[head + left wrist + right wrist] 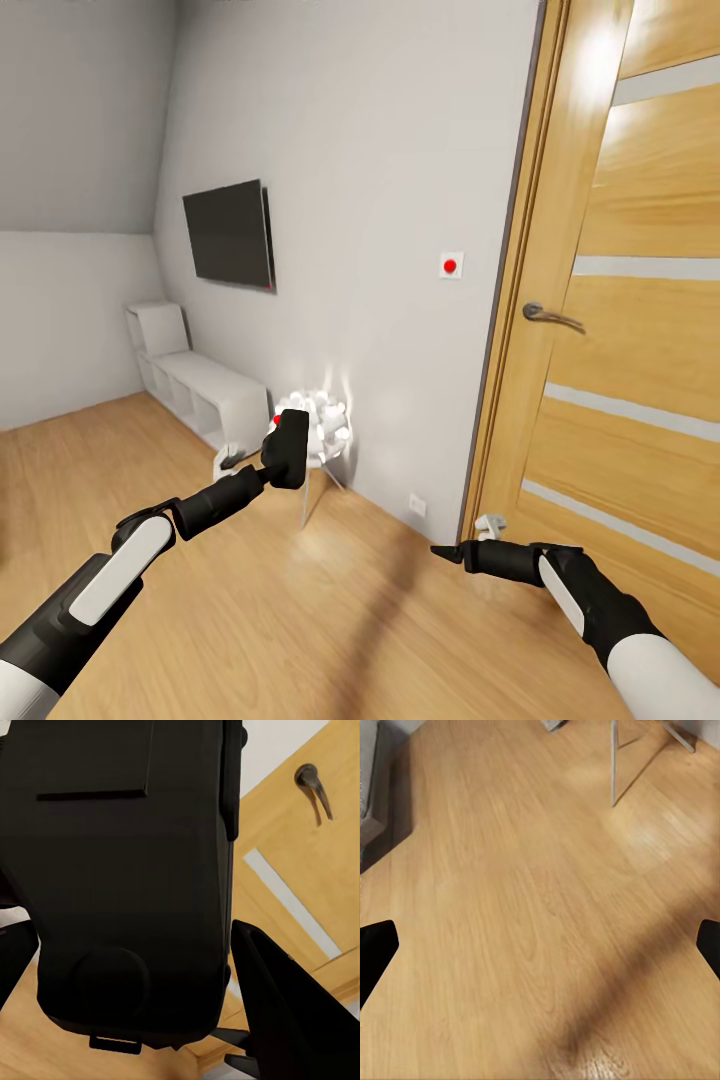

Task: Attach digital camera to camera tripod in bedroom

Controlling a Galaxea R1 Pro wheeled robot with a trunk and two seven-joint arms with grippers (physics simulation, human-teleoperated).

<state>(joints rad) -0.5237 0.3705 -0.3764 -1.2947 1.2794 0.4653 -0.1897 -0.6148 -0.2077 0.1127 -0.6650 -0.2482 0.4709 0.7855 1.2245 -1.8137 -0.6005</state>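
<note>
My left gripper [283, 447] is shut on the digital camera [291, 445], a small black box with a red dot at its top, held upright above the wood floor. In the left wrist view the camera's dark body [127, 870] sits between the fingers, with one black finger [289, 1020] beside it. My right gripper [447, 552] hovers low near the door frame; its fingertips [375, 952] stand wide apart over bare floor, open with nothing between them. The camera tripod is out of view.
A white ball-cluster lamp [322, 418] on thin legs stands just behind the camera against the wall. A wooden door [620, 330] with a lever handle [550, 317] rises at the right. A wall TV [232, 233] and low white shelf [200, 385] are at the left.
</note>
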